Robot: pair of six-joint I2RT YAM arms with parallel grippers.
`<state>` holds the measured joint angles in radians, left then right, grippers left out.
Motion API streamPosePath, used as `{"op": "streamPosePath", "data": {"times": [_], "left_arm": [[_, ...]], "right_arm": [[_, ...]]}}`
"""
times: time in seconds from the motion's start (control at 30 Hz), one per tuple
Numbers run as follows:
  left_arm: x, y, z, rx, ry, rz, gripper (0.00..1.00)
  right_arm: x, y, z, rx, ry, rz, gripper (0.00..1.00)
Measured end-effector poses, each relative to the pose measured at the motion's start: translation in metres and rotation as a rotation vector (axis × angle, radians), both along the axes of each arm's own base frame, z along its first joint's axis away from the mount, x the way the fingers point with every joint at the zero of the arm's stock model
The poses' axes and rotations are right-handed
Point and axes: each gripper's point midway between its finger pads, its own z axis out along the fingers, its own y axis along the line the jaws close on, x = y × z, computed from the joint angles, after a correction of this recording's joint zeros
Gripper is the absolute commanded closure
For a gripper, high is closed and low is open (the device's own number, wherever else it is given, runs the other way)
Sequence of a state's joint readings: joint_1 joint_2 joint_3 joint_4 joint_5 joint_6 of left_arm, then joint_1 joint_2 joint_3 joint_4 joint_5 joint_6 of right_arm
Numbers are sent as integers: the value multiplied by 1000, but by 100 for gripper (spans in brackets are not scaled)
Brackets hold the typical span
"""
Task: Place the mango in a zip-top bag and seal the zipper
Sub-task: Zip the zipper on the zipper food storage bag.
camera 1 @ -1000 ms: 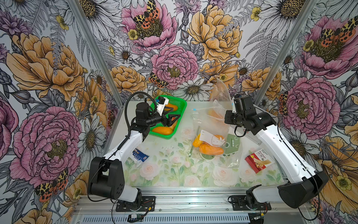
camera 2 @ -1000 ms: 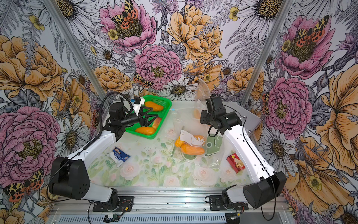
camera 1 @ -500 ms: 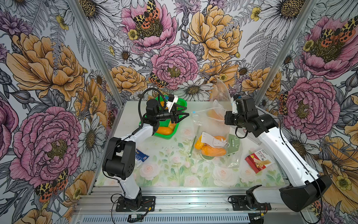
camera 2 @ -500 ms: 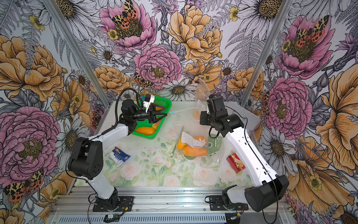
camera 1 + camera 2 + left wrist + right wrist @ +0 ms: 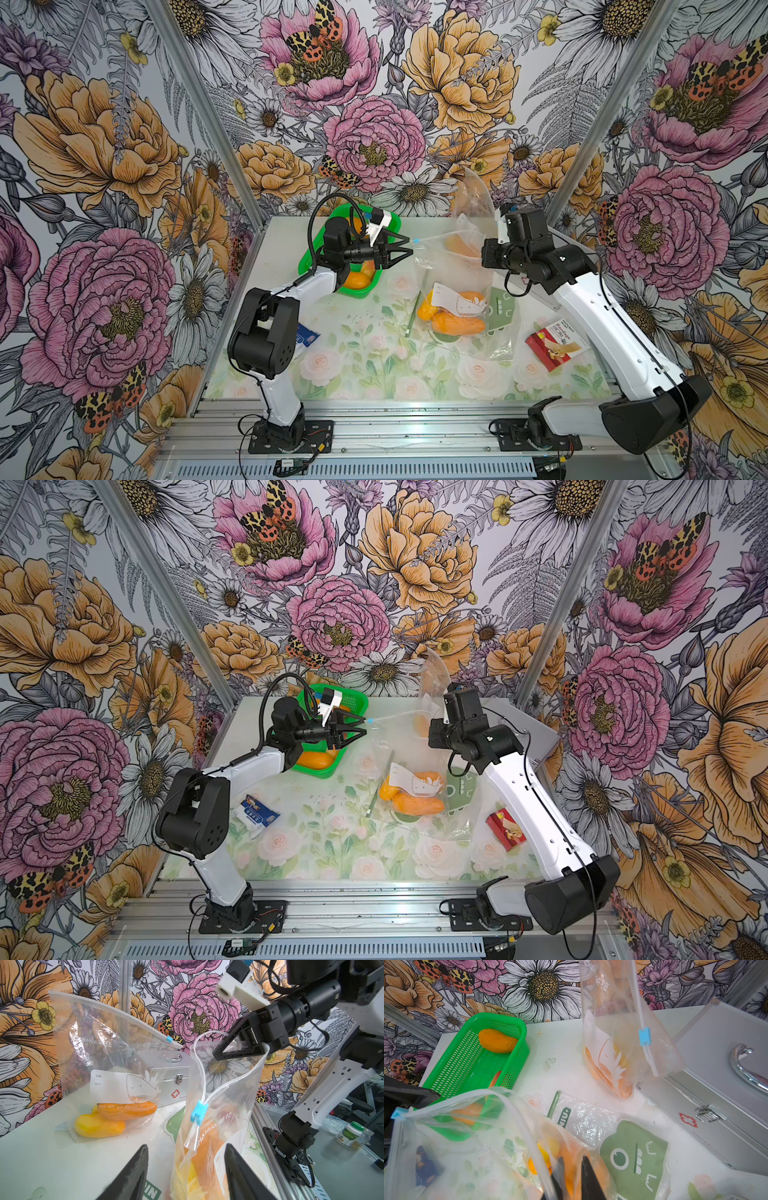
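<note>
Right claw [image 5: 217,1055] pinched narrow on the rim of the zip-top bag [image 5: 440,270], centre of frame. Left claw [image 5: 409,246] spread, gripping nothing, tips just beside the blue slider [image 5: 416,240]. In the bag's bottom, resting on the bench [image 5: 353,365], lie the mangoes [image 5: 457,324]. Green basket [image 5: 357,291] sits left of centre.

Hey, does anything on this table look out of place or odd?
Yes. The front zip-top bag rests partly on a green packet, pinning it down. The back bag stands on end instead of lying flat.
</note>
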<state>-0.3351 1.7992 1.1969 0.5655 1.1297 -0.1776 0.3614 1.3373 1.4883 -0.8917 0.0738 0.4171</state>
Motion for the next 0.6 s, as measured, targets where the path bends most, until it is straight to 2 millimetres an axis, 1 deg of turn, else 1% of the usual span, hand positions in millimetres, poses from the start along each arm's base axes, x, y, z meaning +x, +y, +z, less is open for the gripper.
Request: {"op": "streamPosePath", "data": {"times": [0.2, 0.33, 0.53, 0.57, 0.6], "left_arm": [[7, -7, -8, 3, 19, -11, 45], [11, -10, -12, 4, 36, -13, 53], [10, -16, -3, -5, 27, -27, 54], [9, -18, -2, -6, 25, -31, 56], [8, -19, 0, -8, 24, -35, 60]], "right_arm": [[0, 0, 0, 0, 0, 0, 83], [0, 0, 0, 0, 0, 1, 84], [0, 1, 0, 3, 1, 4, 84], [0, 1, 0, 5, 1, 6, 84], [0, 1, 0, 5, 0, 6, 84]]}}
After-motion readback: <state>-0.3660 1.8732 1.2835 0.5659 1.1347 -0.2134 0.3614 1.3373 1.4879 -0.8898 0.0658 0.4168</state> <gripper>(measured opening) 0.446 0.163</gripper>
